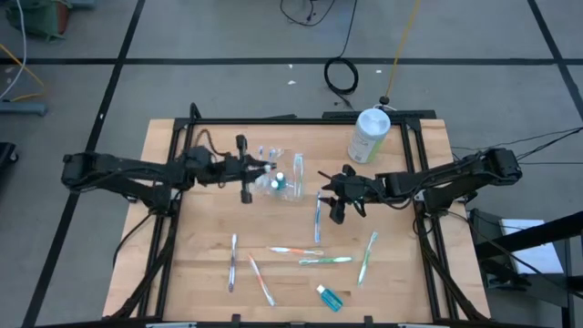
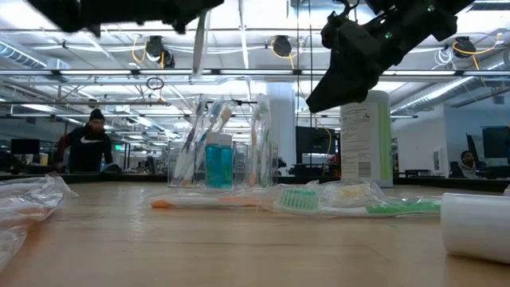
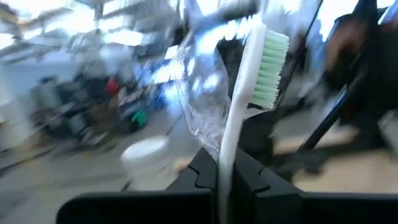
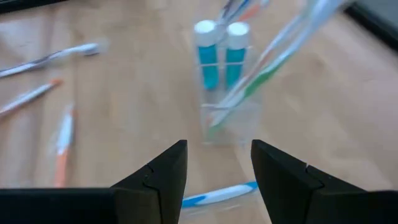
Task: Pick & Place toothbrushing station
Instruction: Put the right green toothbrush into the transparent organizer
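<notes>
The clear toothbrushing station [image 1: 284, 179] stands on the wooden table and holds blue tubes and several toothbrushes; it also shows in the low view [image 2: 219, 147] and in the right wrist view [image 4: 227, 93]. My left gripper [image 1: 258, 168] is just left of the station, above the table, shut on a white toothbrush with green bristles [image 3: 270, 68]. That toothbrush also shows in the low view [image 2: 197, 44]. My right gripper [image 1: 330, 193] is open and empty, raised above the table to the station's right, and its fingers point at the station in the right wrist view [image 4: 217, 180]. My left gripper pinches the white toothbrush's handle [image 3: 225, 168] between its two fingers. The brush stands crosswise to the fingers, bristle head up and handle hanging down below them. In the low view the brush [image 2: 197, 44] stands nearly upright, lifted clear above the station.
Several loose toothbrushes [image 1: 325, 261] and a blue tube [image 1: 330, 298] lie on the near half of the table. One toothbrush [image 1: 318, 214] lies just under my right gripper. A tall white-and-green canister [image 1: 369, 135] stands at the far right. A crumpled clear bag [image 2: 24, 199] lies near the low camera.
</notes>
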